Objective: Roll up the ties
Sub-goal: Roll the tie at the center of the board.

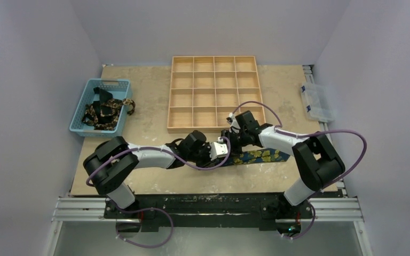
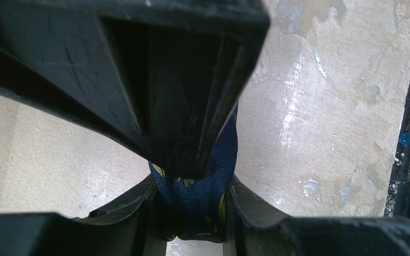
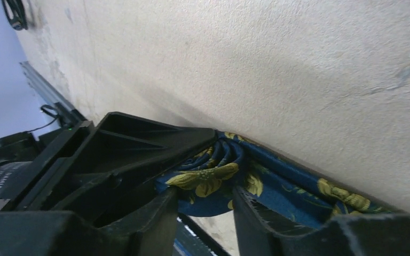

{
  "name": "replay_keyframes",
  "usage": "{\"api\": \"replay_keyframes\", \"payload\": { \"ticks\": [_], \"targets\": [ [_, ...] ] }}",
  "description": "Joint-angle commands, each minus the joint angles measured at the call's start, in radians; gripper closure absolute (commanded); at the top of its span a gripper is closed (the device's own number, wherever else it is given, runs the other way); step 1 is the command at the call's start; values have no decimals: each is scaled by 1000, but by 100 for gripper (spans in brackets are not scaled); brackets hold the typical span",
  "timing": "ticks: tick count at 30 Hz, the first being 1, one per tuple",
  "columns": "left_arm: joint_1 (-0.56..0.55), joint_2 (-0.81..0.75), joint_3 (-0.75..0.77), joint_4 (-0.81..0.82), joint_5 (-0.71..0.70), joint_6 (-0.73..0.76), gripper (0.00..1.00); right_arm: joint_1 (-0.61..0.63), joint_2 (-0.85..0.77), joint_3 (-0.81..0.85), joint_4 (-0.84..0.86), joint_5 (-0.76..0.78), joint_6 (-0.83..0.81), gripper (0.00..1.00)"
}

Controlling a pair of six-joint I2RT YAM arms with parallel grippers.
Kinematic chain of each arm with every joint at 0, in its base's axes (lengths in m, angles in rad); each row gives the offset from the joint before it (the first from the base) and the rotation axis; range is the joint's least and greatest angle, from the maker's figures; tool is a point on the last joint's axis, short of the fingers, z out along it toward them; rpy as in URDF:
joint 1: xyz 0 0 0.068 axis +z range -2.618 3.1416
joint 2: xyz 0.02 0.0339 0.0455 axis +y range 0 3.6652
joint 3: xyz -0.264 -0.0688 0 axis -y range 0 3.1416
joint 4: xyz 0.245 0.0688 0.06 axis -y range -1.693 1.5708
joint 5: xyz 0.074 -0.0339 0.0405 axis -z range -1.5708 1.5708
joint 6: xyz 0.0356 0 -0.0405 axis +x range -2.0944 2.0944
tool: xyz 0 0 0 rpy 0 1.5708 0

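Got one navy tie (image 1: 261,156) with yellow flowers down at the near middle of the worktop (image 1: 149,106), flat tail pointing off to the right, left end wound up into a small roll. Looks properly clamped in the left end effector (image 2: 192,186), with the fabric bunched tight between both fingers in the left wrist view. Seeing the right end effector (image 3: 205,192) pushed right up against that same roll, fingers spread apart, coils sitting at the mouth of the gap; can't tell whether the pads actually touch fabric. Nose to nose over the roll in the overhead view, basically. Just behind that spot, a wooden tray (image 1: 171,96) split into square compartments. Over at the left, a blue basket (image 1: 84,121) with more ties (image 1: 105,112) heaped inside. Way off at the right edge, a clear plastic box (image 1: 316,101).
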Motion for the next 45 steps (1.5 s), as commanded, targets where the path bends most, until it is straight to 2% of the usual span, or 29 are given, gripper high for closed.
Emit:
{"api": "replay_keyframes", "payload": {
  "ticks": [1,3,4,11,16,23,27,35,40,42,45],
  "targets": [
    [-10,37,10,-79,-26,-1,76,5,12,2,46,2,14,73],
    [-11,36,4,-69,-27,-1,73,4,10,-1,20,13,-1,94],
    [-11,35,-2,-61,-24,3,71,2,9,-4,-3,33,-12,100],
    [7,-13,-91,105,15,-9,51,-19,36,-34,-95,131,-65,100],
    [19,0,-124,264,42,-70,46,-39,44,-35,-129,212,-89,100],
    [13,96,-99,447,139,-167,46,-39,59,-48,-141,276,-122,100],
    [2,150,-80,500,146,-182,51,-38,69,-68,-123,297,-118,100],
    [-16,170,-82,521,127,-212,69,-36,68,-53,-97,278,-115,100],
    [-16,115,-120,463,50,-202,91,-34,65,7,-102,219,-130,100],
    [-16,90,-130,404,22,-162,99,-34,41,51,-130,187,-133,89],
    [-17,51,-149,320,13,-108,100,-37,-27,107,-186,165,-121,75]
  ]
}}
